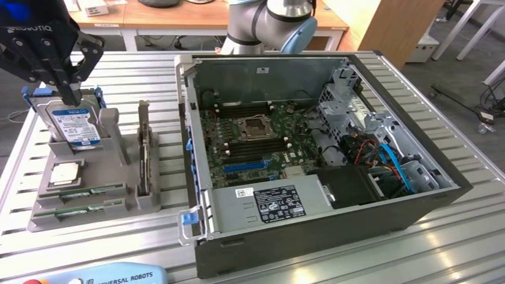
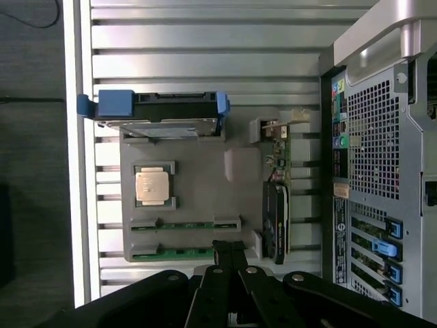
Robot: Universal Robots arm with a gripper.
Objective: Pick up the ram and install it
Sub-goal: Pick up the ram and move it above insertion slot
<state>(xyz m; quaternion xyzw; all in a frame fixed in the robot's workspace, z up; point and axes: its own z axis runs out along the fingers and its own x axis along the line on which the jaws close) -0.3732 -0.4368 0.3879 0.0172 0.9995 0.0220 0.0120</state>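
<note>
Green and thin, two sticks of ram lie edge-up in parallel slots of a grey tray (image 1: 118, 204) on the slatted metal tabletop (image 1: 110, 248). The first ram stick (image 1: 85, 191) sits just beside a silver processor chip (image 1: 65, 173), and the second ram stick (image 1: 75, 209) lies along the tray's outer edge. A hard drive (image 1: 77, 127) with a blue-white label stands upright at the tray's other end. A graphics card (image 1: 143, 154) stands on edge on the side nearest the open computer case (image 1: 332, 236). The black jaws hang above the tray at the exterior view's left, pressed together and holding nothing. In the wrist view their tips overlap the tray's edge by the second ram stick. Inside the case a motherboard (image 1: 252, 136) lies exposed.
</note>
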